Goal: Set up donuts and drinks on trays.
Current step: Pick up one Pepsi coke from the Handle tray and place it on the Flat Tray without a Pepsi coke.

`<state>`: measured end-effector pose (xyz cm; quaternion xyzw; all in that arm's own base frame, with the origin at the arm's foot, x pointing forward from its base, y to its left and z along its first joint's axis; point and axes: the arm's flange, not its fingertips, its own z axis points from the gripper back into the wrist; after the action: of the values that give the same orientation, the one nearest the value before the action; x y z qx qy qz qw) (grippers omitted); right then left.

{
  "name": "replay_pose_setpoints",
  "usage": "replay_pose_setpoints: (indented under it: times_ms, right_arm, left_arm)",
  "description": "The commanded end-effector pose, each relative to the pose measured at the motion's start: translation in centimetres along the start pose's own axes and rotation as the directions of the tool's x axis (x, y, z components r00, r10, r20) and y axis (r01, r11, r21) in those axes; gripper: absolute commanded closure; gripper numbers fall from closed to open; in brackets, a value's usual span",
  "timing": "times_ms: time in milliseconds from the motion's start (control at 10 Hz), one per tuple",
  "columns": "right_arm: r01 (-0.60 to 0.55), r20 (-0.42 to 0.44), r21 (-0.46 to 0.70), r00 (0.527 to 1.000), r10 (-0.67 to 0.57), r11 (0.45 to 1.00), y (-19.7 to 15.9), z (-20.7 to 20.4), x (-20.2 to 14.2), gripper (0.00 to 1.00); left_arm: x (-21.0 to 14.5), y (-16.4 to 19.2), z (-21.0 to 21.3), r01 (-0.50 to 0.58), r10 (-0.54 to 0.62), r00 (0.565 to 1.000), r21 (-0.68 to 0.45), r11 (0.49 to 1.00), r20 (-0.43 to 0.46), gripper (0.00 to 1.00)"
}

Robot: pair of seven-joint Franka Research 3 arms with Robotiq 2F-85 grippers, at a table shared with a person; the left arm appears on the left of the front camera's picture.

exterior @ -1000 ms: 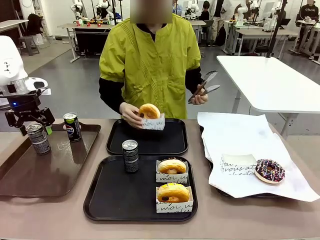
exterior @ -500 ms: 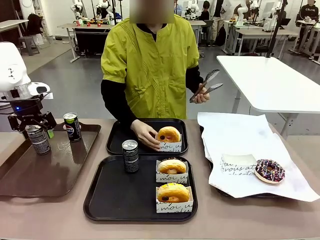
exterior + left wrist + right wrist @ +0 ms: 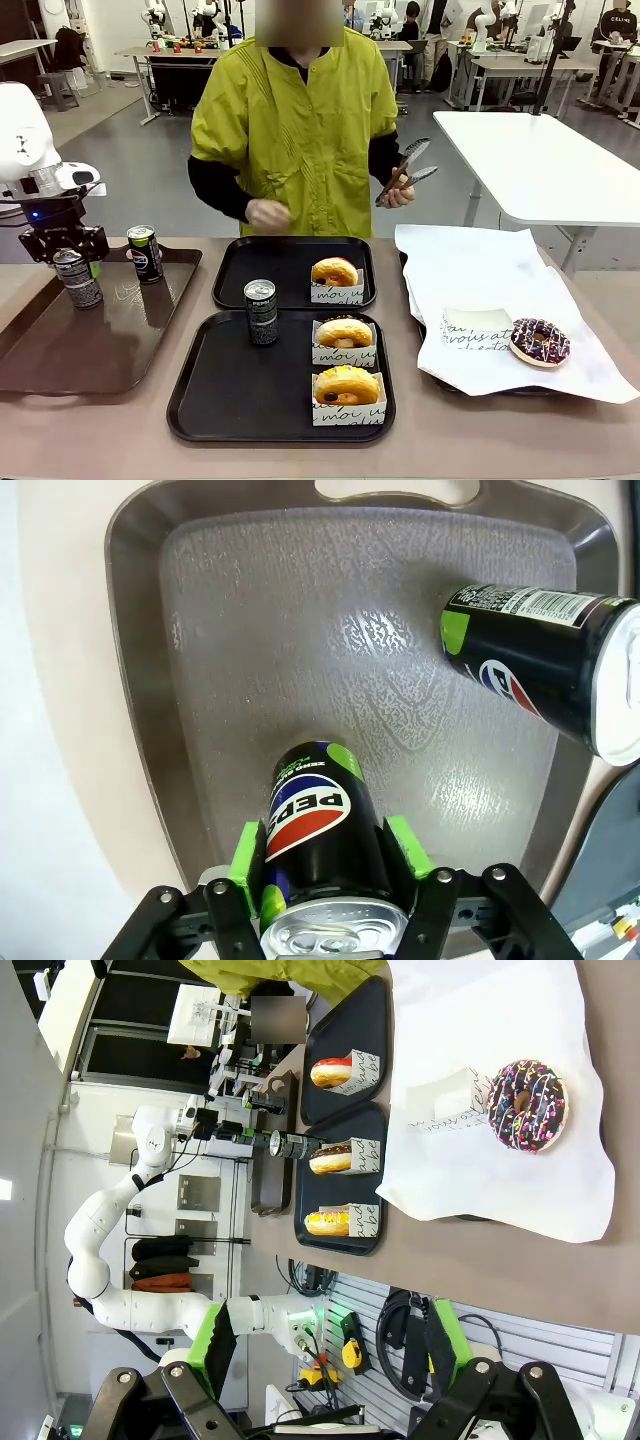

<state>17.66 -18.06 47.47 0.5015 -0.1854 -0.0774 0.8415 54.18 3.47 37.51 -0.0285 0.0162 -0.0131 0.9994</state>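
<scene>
My left gripper (image 3: pixel 68 250) is shut on a black drink can (image 3: pixel 77 279) over the left part of the brown tray (image 3: pixel 60 360). In the left wrist view the green pads (image 3: pixel 247 855) clamp that can (image 3: pixel 318 825) on both sides. A second can (image 3: pixel 146 253) stands at the brown tray's far end. The near black tray (image 3: pixel 210 400) holds a third can (image 3: pixel 261 311) and two sleeved donuts (image 3: pixel 344 339) (image 3: pixel 347 391). On the far black tray (image 3: pixel 255 285) sits one sleeved donut (image 3: pixel 335 279). My right gripper (image 3: pixel 330 1350) is open, high above the table.
A person in a yellow-green top stands across the table with tongs (image 3: pixel 405 172) in one hand. White paper (image 3: pixel 500 280) at the right carries a chocolate sprinkled donut (image 3: pixel 540 342) and an empty sleeve (image 3: pixel 475 330). Another white table (image 3: pixel 540 160) stands behind at the right.
The person set a sleeved donut down on the far black tray and drew the hand back to the body. My left gripper has stayed shut on its can.
</scene>
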Motion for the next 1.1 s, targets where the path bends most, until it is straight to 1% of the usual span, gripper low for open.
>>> replay_pose_setpoints:
  times_ms: [0,100,200,300,500,700,900,1000]
  right_arm:
    - [-0.016,0.003,0.019,1.0,0.016,1.0,0.0,0.0,0.1,0.0]
    - [-0.016,0.003,0.019,1.0,0.016,1.0,0.0,0.0,0.1,0.0]
    - [-0.016,0.003,0.019,1.0,0.016,1.0,0.0,0.0,0.1,0.0]
    - [-0.016,0.003,0.019,1.0,0.016,1.0,0.0,0.0,0.1,0.0]
    - [-0.016,0.003,0.019,1.0,0.016,1.0,0.0,0.0,0.1,0.0]
    - [-0.016,0.003,0.019,1.0,0.016,1.0,0.0,0.0,0.1,0.0]
    - [-0.016,0.003,0.019,1.0,0.016,1.0,0.0,0.0,0.1,0.0]
    - [-0.016,0.003,0.019,1.0,0.016,1.0,0.0,0.0,0.1,0.0]
  left_arm:
    - [-0.2,0.6,0.2,0.025,-0.025,1.0,0.014,1.0,0.009,1.0]
    - [-0.4,0.6,0.6,0.026,-0.027,1.0,0.014,1.0,0.013,1.0]
    - [-0.8,0.3,1.3,0.036,-0.036,0.999,0.008,0.999,0.015,0.95]
    - [-1.4,-0.3,2.8,0.043,-0.043,0.999,-0.005,0.999,0.014,0.95]
    - [-3.7,-2.2,7.4,0.08,-0.079,0.997,-0.032,0.996,0.018,0.95]
    - [-6.5,-4.3,11.4,0.127,-0.128,0.992,-0.037,0.991,-0.019,0.95]
    - [-9.3,-6.1,13.4,0.158,-0.159,0.987,-0.044,0.987,-0.033,0.95]
    - [-10.0,-6.2,13.8,0.137,-0.138,0.99,-0.056,0.989,-0.017,0.95]
